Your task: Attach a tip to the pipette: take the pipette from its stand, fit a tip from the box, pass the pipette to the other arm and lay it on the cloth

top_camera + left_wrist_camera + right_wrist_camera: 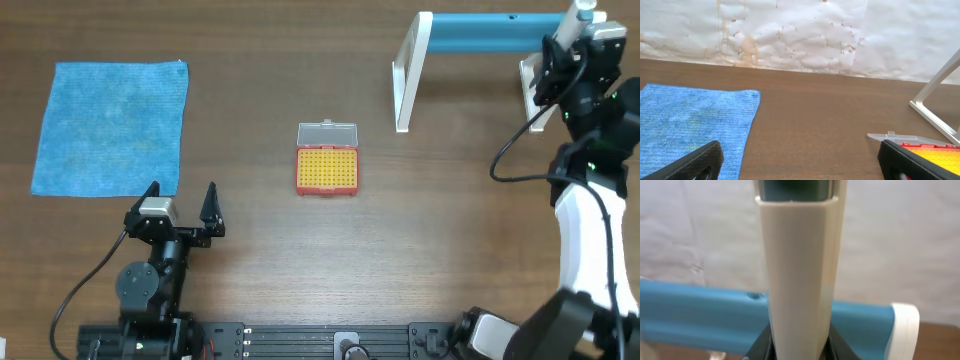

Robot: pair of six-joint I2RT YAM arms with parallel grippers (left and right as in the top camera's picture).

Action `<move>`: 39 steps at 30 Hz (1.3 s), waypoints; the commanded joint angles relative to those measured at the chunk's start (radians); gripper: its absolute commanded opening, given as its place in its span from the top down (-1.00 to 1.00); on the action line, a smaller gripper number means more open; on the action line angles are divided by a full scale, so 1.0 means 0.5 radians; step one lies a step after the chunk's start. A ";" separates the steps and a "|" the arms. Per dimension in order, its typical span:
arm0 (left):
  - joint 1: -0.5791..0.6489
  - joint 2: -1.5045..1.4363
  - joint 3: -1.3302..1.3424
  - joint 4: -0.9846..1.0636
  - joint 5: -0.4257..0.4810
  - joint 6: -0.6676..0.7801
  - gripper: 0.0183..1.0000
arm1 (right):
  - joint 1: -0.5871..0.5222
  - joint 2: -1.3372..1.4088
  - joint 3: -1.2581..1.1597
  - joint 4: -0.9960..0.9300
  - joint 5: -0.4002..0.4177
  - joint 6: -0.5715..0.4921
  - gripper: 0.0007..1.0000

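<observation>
Four steps, none finished by my read; step one is in hand. At the far right end of the stand (480, 30) sits the right gripper (799, 351), its dark fingers pressed against either side of the pipette (799, 265), so it is holding it. The pipette is upright just in front of the stand's blue bar. Can't tell whether it has cleared its holder. Left to do: lift it out, fit a tip, hand over, lay it on the cloth (110, 128). Tip fitting is not yet done, judging by position: pipette at the stand, well apart from the box (327, 188).

At near left the left gripper (182, 192) hangs over the table (300, 270), fingers spread wide and holding nothing, just beside the cloth's near right corner.

Materials and shapes:
- **Pipette:** smooth cream plastic body, long, with flat facets, and a darker grey-green part above it.
- **Stand:** flat white end plates and a smooth blue crossbar with a small hole; looks like hard plastic.
- **Box:** mid-table, a small rectangle with a red-orange base, a yellow grid of tips (327, 166), and a clear lid (328, 133) flipped open toward the far side.
- **Cloth:** far left, blue, ribbed weave, roughly square, lying flat, with faint marks.
- **Table:** dark wood grain, matte.
- **Paper:** crumpled white paper (805, 35) lines the far wall, stained brown in spots.
</observation>
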 commanded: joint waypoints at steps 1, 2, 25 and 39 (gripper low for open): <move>-0.008 -0.010 -0.003 -0.014 0.009 0.025 -1.00 | 0.064 -0.314 0.027 0.059 -0.653 0.308 0.85; -0.008 -0.010 -0.003 -0.014 0.009 0.025 -1.00 | 0.106 -0.343 0.020 0.101 -0.733 0.377 0.85; -0.008 -0.010 -0.003 -0.014 0.009 0.025 -1.00 | 1.534 0.743 -0.635 1.743 -0.722 0.189 0.85; -0.008 -0.010 -0.003 -0.014 0.009 0.025 -1.00 | 1.509 0.809 -0.652 1.539 -0.723 0.101 0.85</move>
